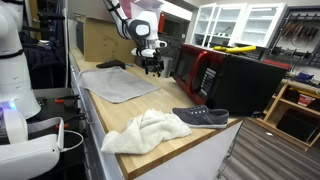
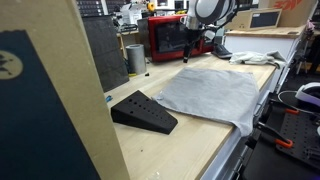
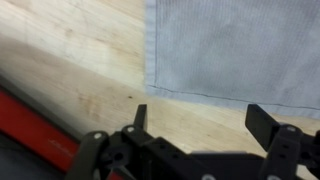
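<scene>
Wrist view shows one claw (image 3: 200, 125) spread apart, empty, beside one grey cloth (image 3: 240, 45).

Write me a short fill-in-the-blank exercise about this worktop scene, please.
The gripper hangs over the wooden counter with its jaws ____.
The cloth spread flat on the counter is ____ in colour.
Beside the crumpled white towel lies a dark ____.
Missing words: open; grey; shoe.
</scene>
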{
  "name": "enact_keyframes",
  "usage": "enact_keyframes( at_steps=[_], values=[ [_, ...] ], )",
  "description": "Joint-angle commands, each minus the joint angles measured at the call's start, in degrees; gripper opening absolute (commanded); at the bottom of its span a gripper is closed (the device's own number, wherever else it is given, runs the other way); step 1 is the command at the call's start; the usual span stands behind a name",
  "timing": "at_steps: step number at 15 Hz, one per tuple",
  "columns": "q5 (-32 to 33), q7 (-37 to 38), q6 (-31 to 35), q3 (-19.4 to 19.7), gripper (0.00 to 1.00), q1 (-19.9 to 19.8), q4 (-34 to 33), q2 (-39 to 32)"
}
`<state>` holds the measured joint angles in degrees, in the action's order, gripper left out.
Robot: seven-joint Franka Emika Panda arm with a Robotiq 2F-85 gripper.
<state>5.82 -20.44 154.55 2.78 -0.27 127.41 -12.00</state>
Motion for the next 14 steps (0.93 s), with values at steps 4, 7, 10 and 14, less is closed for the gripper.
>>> enact_keyframes(
  at_steps=[4,7,10,14],
  values=[
    [2.29,9.23,0.22,0.33,1.0,-0.91,-2.66,-5.67],
    [3.0,12.02,0.42,0.46,1.0,-0.37,-3.95,-8.14],
    [3.63,14.21,0.27,1.37,0.74,-0.23,-5.19,-10.13],
    [3.06,16.25,0.48,1.88,0.43,-0.57,-5.98,-10.36]
  ],
)
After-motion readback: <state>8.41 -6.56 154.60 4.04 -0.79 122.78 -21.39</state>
